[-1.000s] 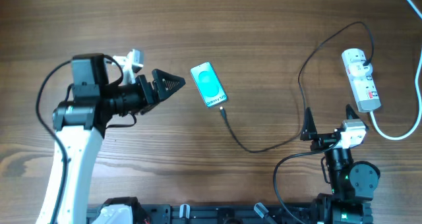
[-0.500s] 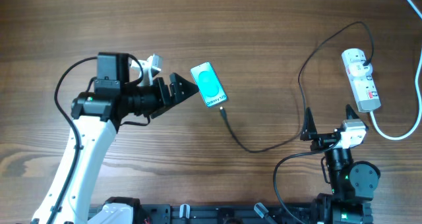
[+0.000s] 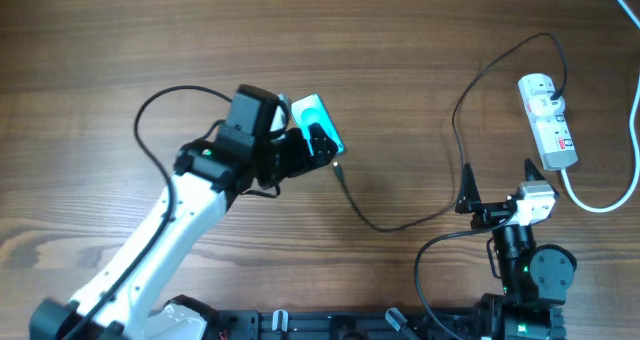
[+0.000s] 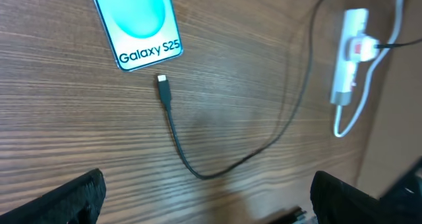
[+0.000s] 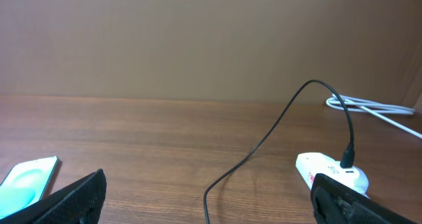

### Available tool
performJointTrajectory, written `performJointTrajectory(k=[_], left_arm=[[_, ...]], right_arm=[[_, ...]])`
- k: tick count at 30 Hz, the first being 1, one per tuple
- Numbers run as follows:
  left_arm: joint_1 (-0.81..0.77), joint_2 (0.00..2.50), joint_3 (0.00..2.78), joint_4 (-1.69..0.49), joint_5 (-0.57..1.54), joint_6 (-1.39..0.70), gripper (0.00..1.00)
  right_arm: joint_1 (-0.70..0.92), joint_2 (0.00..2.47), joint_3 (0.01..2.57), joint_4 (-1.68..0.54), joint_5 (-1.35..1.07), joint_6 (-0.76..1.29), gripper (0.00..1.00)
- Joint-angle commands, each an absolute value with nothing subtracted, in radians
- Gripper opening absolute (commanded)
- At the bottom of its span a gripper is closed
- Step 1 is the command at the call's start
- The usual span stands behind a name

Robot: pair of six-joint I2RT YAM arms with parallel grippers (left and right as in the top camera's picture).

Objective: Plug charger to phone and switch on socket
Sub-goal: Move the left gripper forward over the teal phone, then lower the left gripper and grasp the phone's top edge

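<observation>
Covering much of the phone point(image 3: 312, 108) from overhead, the left tool point(image 3: 318, 145) hangs over it with fingers spread wide. Its wrist view cuts off the phone's top edge. The phone lies flat on the table point(image 3: 400, 50), screen lit cyan above a white band reading "Galaxy S25". The charger point(image 4: 165, 97), a thin black cable, has its small plug tip just beside the phone's bottom edge, a narrow gap between them. The cable loops right to the socket point(image 3: 547, 120), a white power strip with a red mark. Its switch position cannot be made out. A thicker white cable point(image 3: 600, 206) leaves the strip. The right tool point(image 3: 498, 195), also spread, sits well apart from the phone, gripping nothing.
</observation>
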State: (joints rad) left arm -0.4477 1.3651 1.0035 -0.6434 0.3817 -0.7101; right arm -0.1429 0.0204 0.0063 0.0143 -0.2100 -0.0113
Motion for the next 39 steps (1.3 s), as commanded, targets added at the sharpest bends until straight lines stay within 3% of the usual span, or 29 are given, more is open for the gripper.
performJointTrajectory(k=[1,13,35,37,39], left_arm=[[-0.498,1.455,1.012,-0.608,0.339,-0.742,1.0],[-0.603,1.682,1.012,-0.544,0.339,-0.749,1.0],[-0.648,1.684,1.012,-0.511,0.339,-0.748,1.0],[-0.659,1.684,1.012,-0.508,0.339,-0.749,0.94],[-0.666,1.684,1.012,-0.497,0.339,-0.749,0.74]], right_arm=[[-0.143,0.014,0.005,0.017,-0.227,0.002,1.0],[-0.143,0.014,0.005,0.017,-0.226,0.002,1.0],[-0.143,0.014,0.005,0.017,-0.226,0.002,1.0],[-0.143,0.014,0.005,0.017,-0.226,0.002,1.0],[-0.143,0.014,0.005,0.017,-0.227,0.002,1.0]])
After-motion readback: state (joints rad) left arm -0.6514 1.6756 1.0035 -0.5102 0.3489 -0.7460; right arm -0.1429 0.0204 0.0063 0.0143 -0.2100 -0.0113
